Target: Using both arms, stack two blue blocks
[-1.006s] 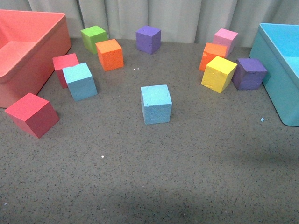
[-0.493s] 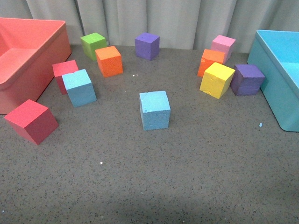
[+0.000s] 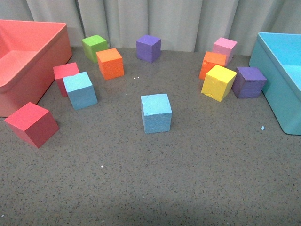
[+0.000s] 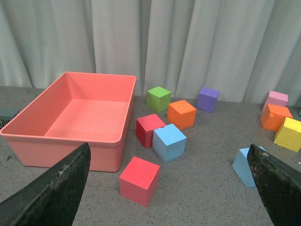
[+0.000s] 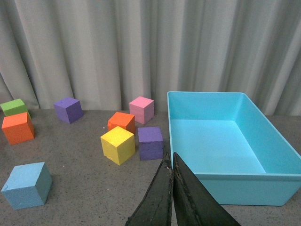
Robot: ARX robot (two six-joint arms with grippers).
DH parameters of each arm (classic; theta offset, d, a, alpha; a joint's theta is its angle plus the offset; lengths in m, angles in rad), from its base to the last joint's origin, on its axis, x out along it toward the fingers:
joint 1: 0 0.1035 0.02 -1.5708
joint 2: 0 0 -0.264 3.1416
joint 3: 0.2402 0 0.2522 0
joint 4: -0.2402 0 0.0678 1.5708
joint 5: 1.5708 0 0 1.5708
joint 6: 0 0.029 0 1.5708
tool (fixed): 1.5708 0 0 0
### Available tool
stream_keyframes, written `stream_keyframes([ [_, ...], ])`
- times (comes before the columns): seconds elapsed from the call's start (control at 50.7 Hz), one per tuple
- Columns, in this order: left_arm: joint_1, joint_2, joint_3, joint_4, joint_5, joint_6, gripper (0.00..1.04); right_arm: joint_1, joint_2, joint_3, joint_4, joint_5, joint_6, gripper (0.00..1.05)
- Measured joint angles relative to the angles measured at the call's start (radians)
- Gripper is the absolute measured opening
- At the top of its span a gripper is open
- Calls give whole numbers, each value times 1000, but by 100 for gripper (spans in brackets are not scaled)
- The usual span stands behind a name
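I see one rough sky-blue cube mid-counter, second sky-blue cube beside a red cube, left claw wide, right claw closed

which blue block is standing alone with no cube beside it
The centre blue block, out in the open; the left blue block sits close beside a red cube.

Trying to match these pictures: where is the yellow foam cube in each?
Front view: yellow foam cube right of centre.
Left wrist view: yellow cube cut by the frame edge.
Right wrist view: yellow cube beside a purple foam cube.
Shared landmark: the orange foam cube just behind it.
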Motion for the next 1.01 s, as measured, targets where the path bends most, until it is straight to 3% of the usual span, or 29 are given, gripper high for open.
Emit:
stream_keyframes([
  [0.868, 0, 0, 0, 0, 0, 0, 98, 0, -344, 0, -335, 0, 0, 1],
  [1.006, 0, 0, 0, 0, 0, 0, 98, 0, -493, 0, -499, -3, 0, 1],
])
